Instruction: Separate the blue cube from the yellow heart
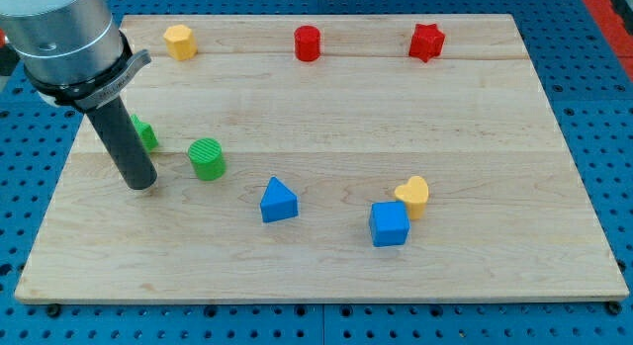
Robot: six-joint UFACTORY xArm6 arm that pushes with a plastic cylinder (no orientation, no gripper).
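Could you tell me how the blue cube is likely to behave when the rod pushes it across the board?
The blue cube sits flat on the smooth wooden board, so it should slide, not roll. Squat and small, it looks light and unlikely to tip. It appears to touch the yellow heart, so an off-centre push may turn it. My tip is far off, at the view's left.

Robotics lab, wooden board (pixel 326 266) on blue perforated bench (pixel 613 108)

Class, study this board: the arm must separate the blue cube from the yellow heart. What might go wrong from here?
1. My tip sits far to the view's left; the green cylinder and blue triangular block lie roughly on the way and may get knocked.
2. The blue cube touches the yellow heart, so a push might move both together.
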